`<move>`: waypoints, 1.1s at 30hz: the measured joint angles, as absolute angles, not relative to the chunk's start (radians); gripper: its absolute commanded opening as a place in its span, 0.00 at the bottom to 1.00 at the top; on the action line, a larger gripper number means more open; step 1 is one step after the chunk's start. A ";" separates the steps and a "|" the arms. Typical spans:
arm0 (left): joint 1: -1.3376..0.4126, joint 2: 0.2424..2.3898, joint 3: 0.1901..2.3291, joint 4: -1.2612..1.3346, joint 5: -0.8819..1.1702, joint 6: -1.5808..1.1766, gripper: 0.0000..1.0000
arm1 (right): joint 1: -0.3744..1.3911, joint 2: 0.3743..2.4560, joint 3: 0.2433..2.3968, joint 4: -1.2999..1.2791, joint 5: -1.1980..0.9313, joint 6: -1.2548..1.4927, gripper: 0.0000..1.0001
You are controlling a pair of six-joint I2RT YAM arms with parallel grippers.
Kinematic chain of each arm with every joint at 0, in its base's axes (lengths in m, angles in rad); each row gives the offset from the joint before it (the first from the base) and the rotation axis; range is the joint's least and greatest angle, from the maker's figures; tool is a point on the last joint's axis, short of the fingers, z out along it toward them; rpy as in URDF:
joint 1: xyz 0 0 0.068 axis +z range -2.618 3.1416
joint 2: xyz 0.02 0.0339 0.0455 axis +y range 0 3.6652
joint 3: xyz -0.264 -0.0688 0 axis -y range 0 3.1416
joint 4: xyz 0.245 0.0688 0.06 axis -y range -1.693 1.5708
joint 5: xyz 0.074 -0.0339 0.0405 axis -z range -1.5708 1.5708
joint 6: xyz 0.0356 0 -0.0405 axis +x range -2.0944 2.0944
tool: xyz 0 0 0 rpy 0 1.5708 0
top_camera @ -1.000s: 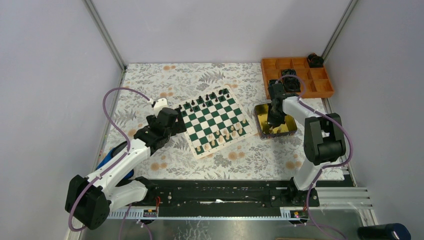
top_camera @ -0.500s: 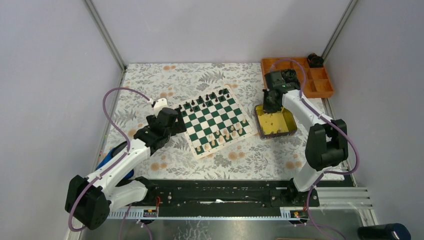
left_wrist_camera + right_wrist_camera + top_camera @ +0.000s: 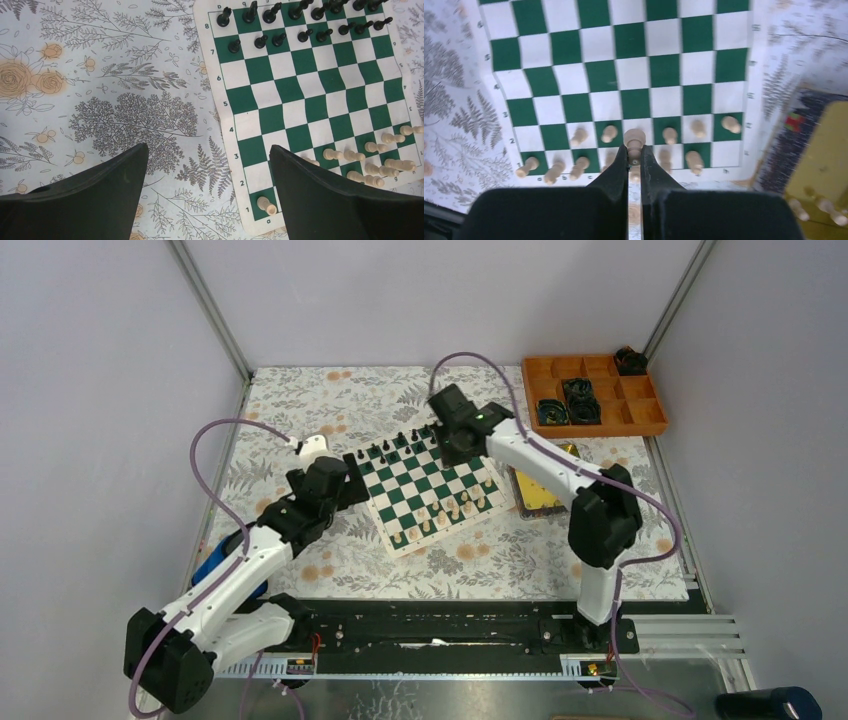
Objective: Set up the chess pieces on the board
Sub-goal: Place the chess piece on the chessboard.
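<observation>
The green-and-white board (image 3: 425,486) lies mid-table. Black pieces (image 3: 400,443) stand along its far edge, cream pieces (image 3: 452,510) along its near edge. My right gripper (image 3: 634,152) is shut on a cream piece (image 3: 634,140), held above the board; in the top view the gripper (image 3: 455,443) hangs over the board's far right part. My left gripper (image 3: 207,165) is open and empty, well above the cloth beside the board's left edge (image 3: 222,120). A cream piece (image 3: 266,204) stands on the corner square by its right finger. Black pieces (image 3: 270,15) fill the far rows.
A gold tin (image 3: 535,492) sits right of the board, with several cream pieces inside (image 3: 819,206). An orange compartment tray (image 3: 600,395) with black coiled cables stands at the back right. A floral cloth (image 3: 300,410) covers the table. Metal frame posts rise at the back corners.
My right arm lifted out of the gold tin and swung left over the board, carrying a cream piece. My left arm hardly moved.
</observation>
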State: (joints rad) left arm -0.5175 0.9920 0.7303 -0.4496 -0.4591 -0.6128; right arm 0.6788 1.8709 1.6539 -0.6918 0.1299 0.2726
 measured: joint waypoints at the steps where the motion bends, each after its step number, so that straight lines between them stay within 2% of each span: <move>1: -0.517 0.986 0.730 -0.450 -0.463 -0.615 0.99 | 0.701 1.888 1.669 -0.694 0.130 0.273 0.00; 15: -0.517 0.869 0.715 -0.451 -0.535 -0.636 0.99 | 0.936 2.098 1.822 -0.748 0.130 0.273 0.00; 33: -0.517 0.865 0.709 -0.453 -0.543 -0.638 0.99 | 0.962 2.160 1.805 -0.750 0.117 0.274 0.00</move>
State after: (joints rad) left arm -0.5175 0.8654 0.7094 -0.4526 -0.5426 -0.6380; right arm 0.9623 2.1601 1.8053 -0.7498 0.1165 0.2737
